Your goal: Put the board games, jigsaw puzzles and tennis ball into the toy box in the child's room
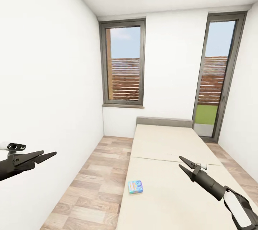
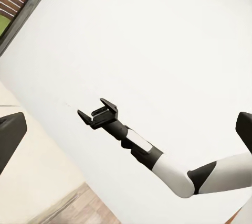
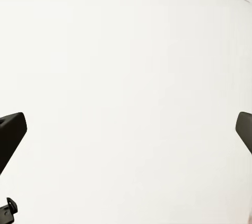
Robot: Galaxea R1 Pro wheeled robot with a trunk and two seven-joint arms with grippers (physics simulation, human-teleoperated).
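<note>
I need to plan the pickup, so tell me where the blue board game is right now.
In the head view, the blue board game lies flat on the bed, near its left edge, closer to the right gripper than to the left.

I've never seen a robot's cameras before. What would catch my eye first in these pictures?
Probably the small blue board game, the one colourful spot, lying flat near the left edge of the plain beige bed. Next, the two dark pincers reaching in: the left pincer over the wood floor beside the white wall, the right pincer open above the mattress. Behind stand two tall grey-framed windows.
</note>
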